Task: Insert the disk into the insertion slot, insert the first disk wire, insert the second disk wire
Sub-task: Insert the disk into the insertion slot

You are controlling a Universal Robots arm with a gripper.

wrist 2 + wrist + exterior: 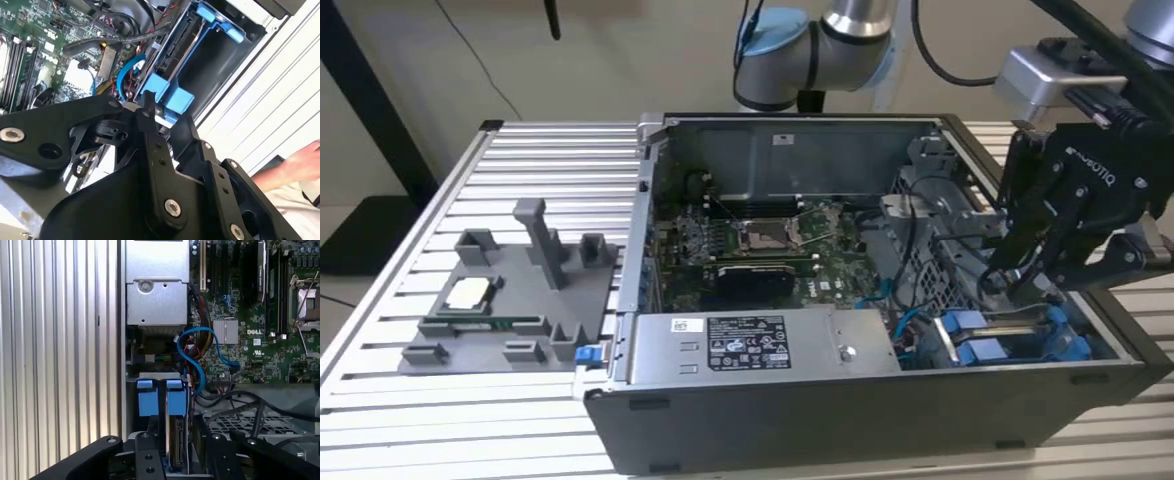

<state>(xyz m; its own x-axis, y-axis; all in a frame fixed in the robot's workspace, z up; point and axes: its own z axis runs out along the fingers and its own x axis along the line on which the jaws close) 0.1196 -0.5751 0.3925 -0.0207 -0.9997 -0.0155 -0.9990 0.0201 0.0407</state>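
1. The disk [176, 442] stands edge-on in the slot [220, 65].
2. The end effector [1011, 280] sits just over it; whether it grips, I cannot tell.
3. Press straight, rails square, clear of the blue cable [193, 365].

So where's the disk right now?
On the exterior view's right, the disk stands in the slot at the case's near corner, just under the claw and beside the silver box.
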